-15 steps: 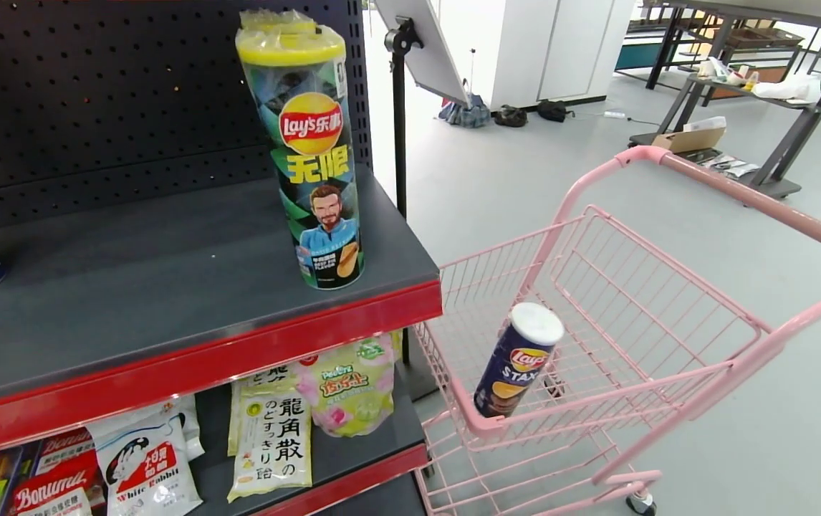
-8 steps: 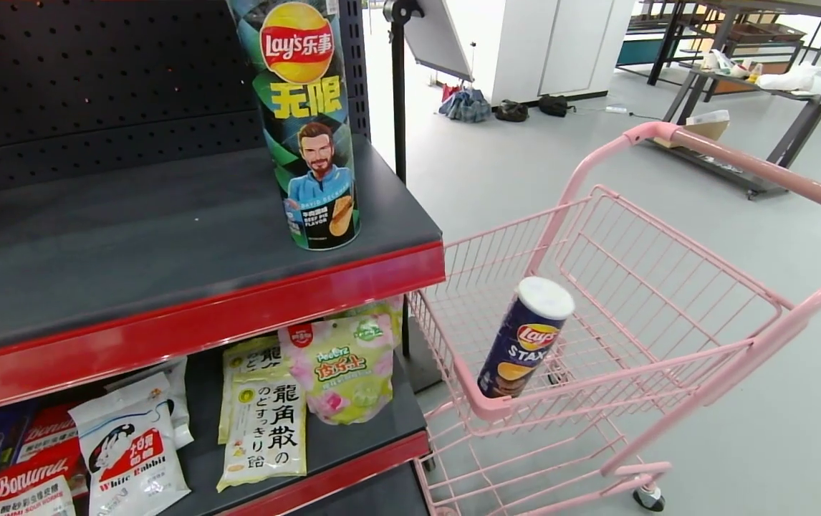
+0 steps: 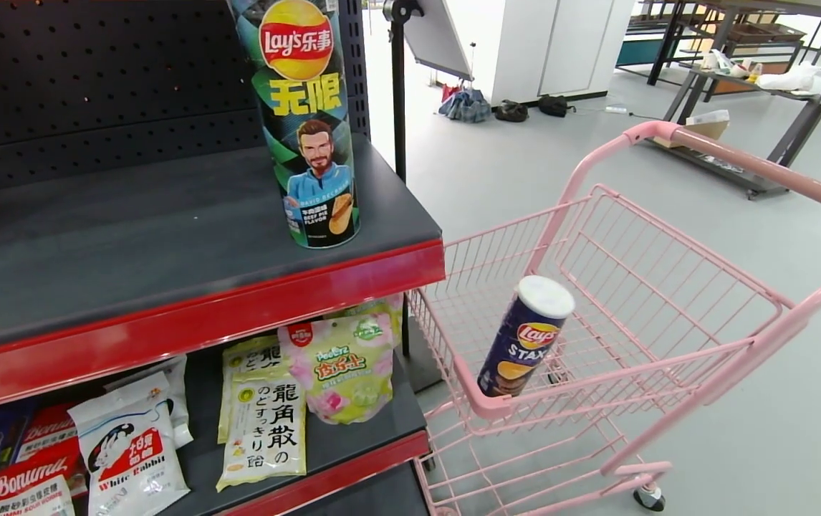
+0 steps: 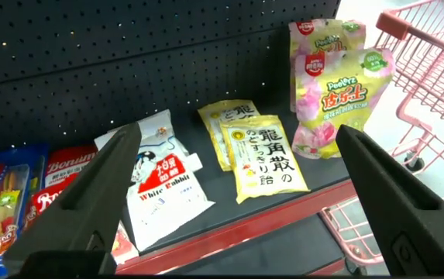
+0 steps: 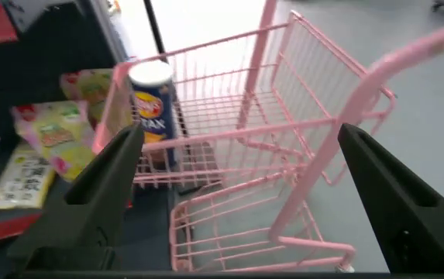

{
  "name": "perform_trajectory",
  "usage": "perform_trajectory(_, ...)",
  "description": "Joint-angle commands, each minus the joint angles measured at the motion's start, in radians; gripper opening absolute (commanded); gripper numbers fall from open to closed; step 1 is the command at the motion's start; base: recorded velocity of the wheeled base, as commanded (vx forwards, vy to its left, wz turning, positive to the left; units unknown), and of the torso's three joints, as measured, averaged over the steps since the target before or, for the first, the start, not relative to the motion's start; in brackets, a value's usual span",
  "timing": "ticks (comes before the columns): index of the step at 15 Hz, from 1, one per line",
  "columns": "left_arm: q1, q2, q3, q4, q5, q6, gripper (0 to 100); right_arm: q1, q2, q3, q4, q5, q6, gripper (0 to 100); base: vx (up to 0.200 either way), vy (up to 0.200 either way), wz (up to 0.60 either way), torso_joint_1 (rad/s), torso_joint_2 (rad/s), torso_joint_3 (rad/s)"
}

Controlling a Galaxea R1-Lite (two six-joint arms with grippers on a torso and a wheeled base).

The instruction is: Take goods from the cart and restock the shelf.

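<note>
The head camera has dipped and the right gripper has risen since a second ago; the goods kept their places. The dark blue cylindrical chip can with white lid [image 3: 525, 337] stands tilted, seemingly leaning in the shelf-side corner of the pink wire cart [image 3: 754, 172], ahead of the nearer right gripper [image 5: 237, 132], which is spread wide and empty. The left gripper [image 4: 237, 132] is likewise spread and empty.

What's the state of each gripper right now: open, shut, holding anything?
Left gripper: open, holding nothing.
Right gripper: open, holding nothing.
</note>
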Motion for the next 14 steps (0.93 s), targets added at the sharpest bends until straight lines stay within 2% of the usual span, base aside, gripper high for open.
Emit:
perform_trajectory(1,0.000,0.000,0.000,0.001,0.000,0.000,100,0.138,0.668,-0.354,-0.124,0.129,0.084,100,0.000,0.000,0.00,0.000,0.00,0.000)
perform_trajectory(4,0.000,0.000,0.000,0.001,0.000,0.000,100,0.176,1.021,-0.184,-0.591,0.194,0.084,100,0.000,0.000,0.00,0.000,0.00,0.000)
perform_trajectory(6,0.000,0.000,0.000,-0.001,0.000,0.000,100,0.184,1.167,-0.150,-0.724,0.234,0.075,100,0.000,0.000,0.00,0.000,0.00,0.000)
perform_trajectory(14,0.001,0.000,0.000,0.001,0.000,0.000,100,0.290,1.303,-0.137,-0.744,0.237,0.078,100,0.000,0.000,0.00,0.000,0.00,0.000)
